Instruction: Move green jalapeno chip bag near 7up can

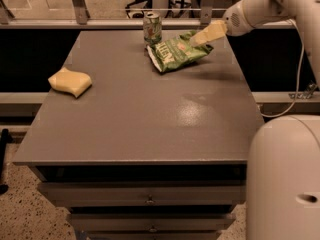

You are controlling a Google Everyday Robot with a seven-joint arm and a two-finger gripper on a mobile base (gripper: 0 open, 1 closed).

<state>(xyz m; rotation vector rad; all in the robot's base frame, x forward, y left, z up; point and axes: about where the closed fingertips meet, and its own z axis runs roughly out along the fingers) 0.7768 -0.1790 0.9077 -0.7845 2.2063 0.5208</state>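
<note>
The green jalapeno chip bag (175, 54) lies crumpled on the far part of the grey table (150, 124), its white lettering facing up. The 7up can (152, 29) stands upright just behind the bag's left end, close to or touching it. My gripper (205, 35) reaches in from the upper right and sits at the bag's upper right corner, just above the table's far right side. The arm (260, 6) runs off to the right.
A yellow sponge-like lump (70, 82) lies near the table's left edge. The robot's white body (285, 179) fills the lower right. Drawers (150, 200) sit under the table front. A railing and chair legs stand behind the table.
</note>
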